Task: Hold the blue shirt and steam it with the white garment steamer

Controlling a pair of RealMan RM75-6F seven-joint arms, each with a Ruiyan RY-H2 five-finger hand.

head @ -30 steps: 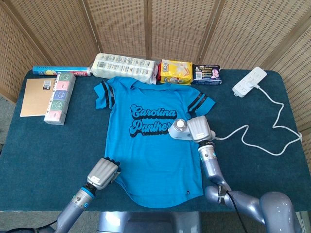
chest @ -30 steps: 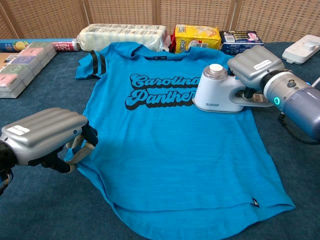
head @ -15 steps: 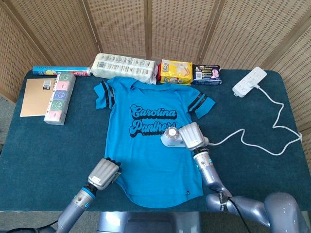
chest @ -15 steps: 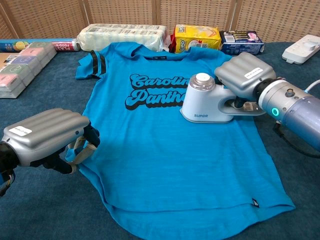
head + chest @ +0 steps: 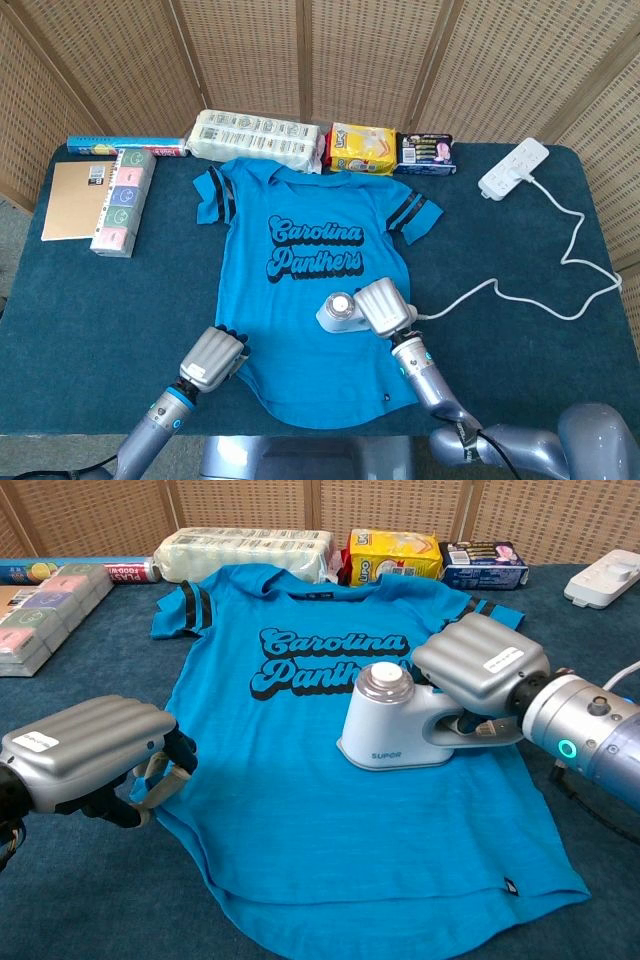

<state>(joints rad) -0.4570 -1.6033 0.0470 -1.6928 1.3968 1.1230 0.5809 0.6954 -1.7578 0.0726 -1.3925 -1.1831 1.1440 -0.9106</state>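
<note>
Now, by part:
Right hand (image 5: 480,665): wrapped around the handle of the white garment steamer (image 5: 395,725).
Steamer: sits flat on the blue shirt (image 5: 330,810), just below its lettering.
Left hand (image 5: 85,755): fingers curled, pinching the shirt's side edge.

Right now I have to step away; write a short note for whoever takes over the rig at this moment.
Left hand: grips the blue shirt's lower left edge, pinning it to the table.
Right hand: holds the white garment steamer by its handle; it sits on the shirt just below the lettering, cord running to the power strip.
Done: shirt spread flat, steamer now mid-shirt.
Left: steam the lower part and hem.
</note>
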